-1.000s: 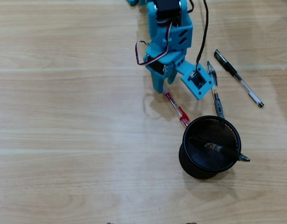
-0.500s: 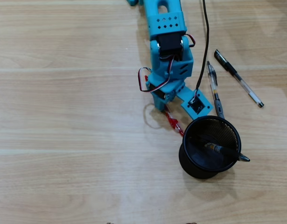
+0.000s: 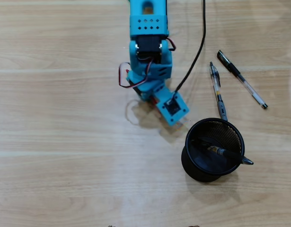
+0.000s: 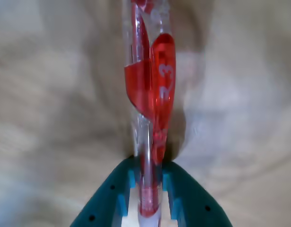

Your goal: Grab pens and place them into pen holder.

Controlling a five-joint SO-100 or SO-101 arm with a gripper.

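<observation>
While the pen holder (image 3: 213, 149) stands at the near right of the bench (image 3: 55, 142) with one dark pen (image 3: 225, 153) lying across its inside, tip poking over its right rim, the blue arm (image 3: 150, 61) reaches in from the far edge just left of it. In the wrist view the hand (image 4: 149, 182) is clamped on the red pen (image 4: 152, 109), whose clear barrel runs up between the two teal fingers (image 4: 112, 198). Farther right, a clear pen (image 3: 217, 91) and a black-capped pen (image 3: 242, 79) lie on the bench, well apart from the hand.
</observation>
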